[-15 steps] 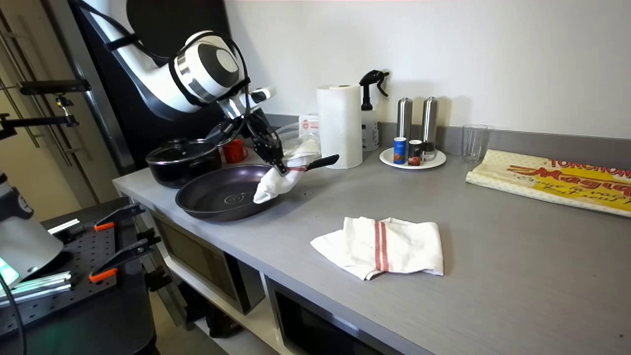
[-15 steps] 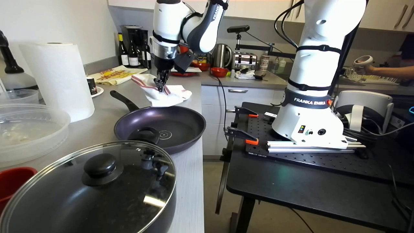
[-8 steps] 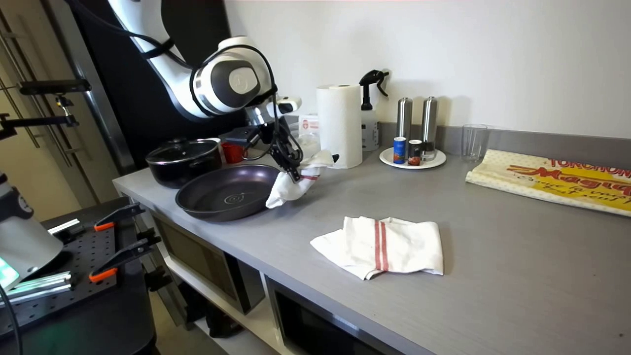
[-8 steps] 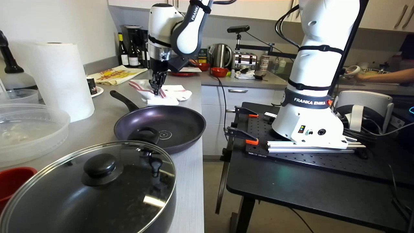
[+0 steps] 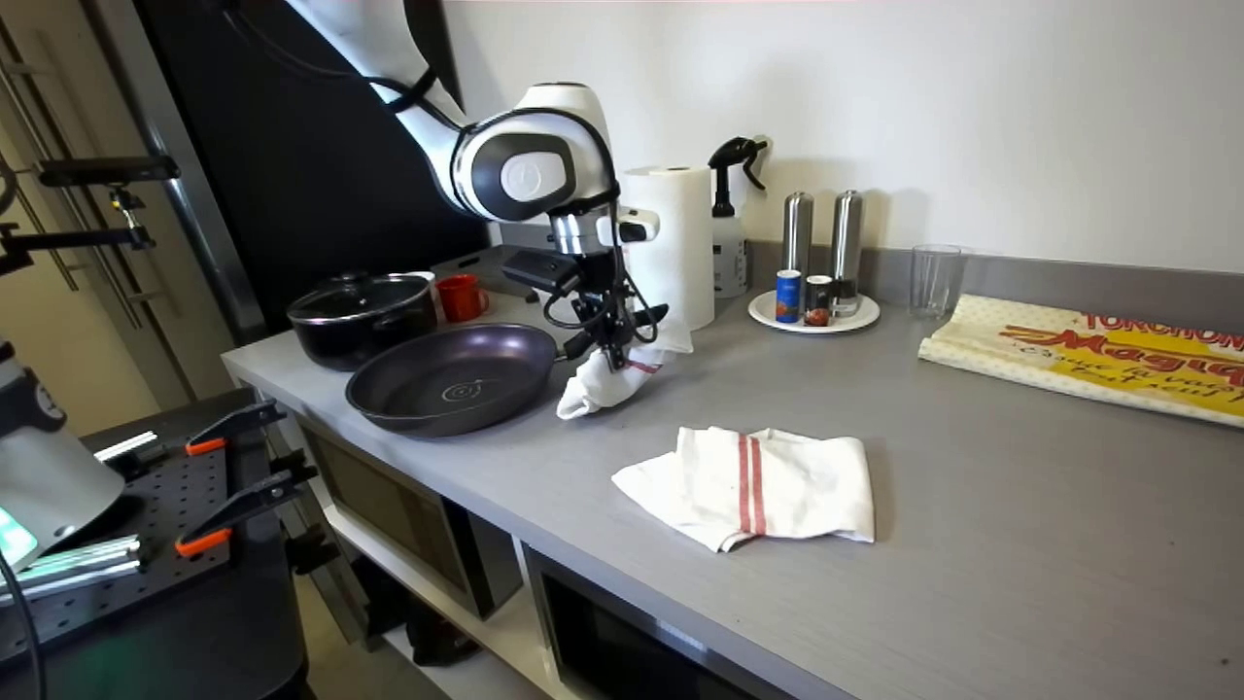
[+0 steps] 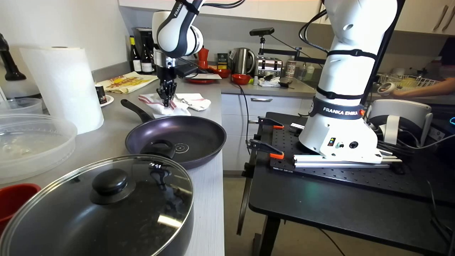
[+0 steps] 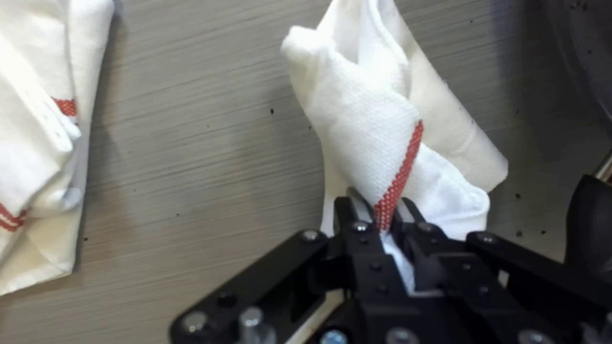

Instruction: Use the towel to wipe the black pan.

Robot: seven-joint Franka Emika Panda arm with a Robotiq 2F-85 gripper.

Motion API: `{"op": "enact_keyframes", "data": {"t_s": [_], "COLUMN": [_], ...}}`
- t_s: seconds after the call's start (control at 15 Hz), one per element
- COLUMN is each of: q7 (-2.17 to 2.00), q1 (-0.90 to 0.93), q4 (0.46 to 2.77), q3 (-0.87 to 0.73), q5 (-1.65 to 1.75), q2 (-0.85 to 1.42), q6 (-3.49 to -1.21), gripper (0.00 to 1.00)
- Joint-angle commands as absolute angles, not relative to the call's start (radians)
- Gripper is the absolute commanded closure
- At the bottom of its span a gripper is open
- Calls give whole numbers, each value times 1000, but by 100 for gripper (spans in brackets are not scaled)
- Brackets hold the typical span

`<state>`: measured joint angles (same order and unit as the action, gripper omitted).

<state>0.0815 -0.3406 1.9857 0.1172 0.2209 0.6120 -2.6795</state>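
My gripper (image 5: 618,360) is shut on a white towel (image 5: 601,387) with red stripes. In the wrist view the gripper's fingertips (image 7: 382,205) pinch the towel (image 7: 363,119) at a red stripe. The towel hangs low at the counter beside the pan; I cannot tell whether it touches the counter. The black pan (image 5: 452,379) sits on the counter, its inside facing up. In an exterior view the pan (image 6: 199,138) shows with its handle (image 6: 137,111) pointing towards the wall. In the wrist view only the pan's edge (image 7: 585,43) and part of the handle (image 7: 585,220) show.
A second striped white towel (image 5: 807,486) lies folded on the counter. A lidded pot (image 5: 360,316) and red mug (image 5: 462,297) stand beyond the pan. A paper towel roll (image 5: 671,248), a spray bottle (image 5: 729,253) and a plate with shakers (image 5: 836,321) stand along the wall.
The gripper and its towel have moved away from over the pan's edge, towards the folded towel, and come lower. The pan and the folded towel have not moved.
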Motion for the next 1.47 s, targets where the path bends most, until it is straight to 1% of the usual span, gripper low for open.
{"op": "enact_keyframes", "data": {"t_s": [0.0, 0.4, 0.47, 0.53, 0.6, 0.87, 1.0, 1.07, 1.13, 1.2, 1.4], "q7": [168, 198, 198, 197, 197, 199, 201, 203, 207, 209, 221], "q1": [-281, -252, -250, -248, -246, -235, -229, -226, -225, -222, -222], "q4": [1848, 1745, 1739, 1735, 1739, 1782, 1807, 1818, 1828, 1840, 1880], "q3": [59, 27, 25, 23, 22, 18, 17, 17, 18, 17, 19], "q5": [130, 93, 92, 91, 91, 99, 103, 105, 105, 107, 107], "q2": [710, 800, 803, 802, 798, 766, 748, 739, 731, 723, 693], "q6": [-2586, -2512, -2509, -2504, -2506, -2542, -2561, -2568, -2576, -2586, -2612], "gripper": [97, 97, 64, 62, 56, 26, 13, 5, 1, 0, 0]}}
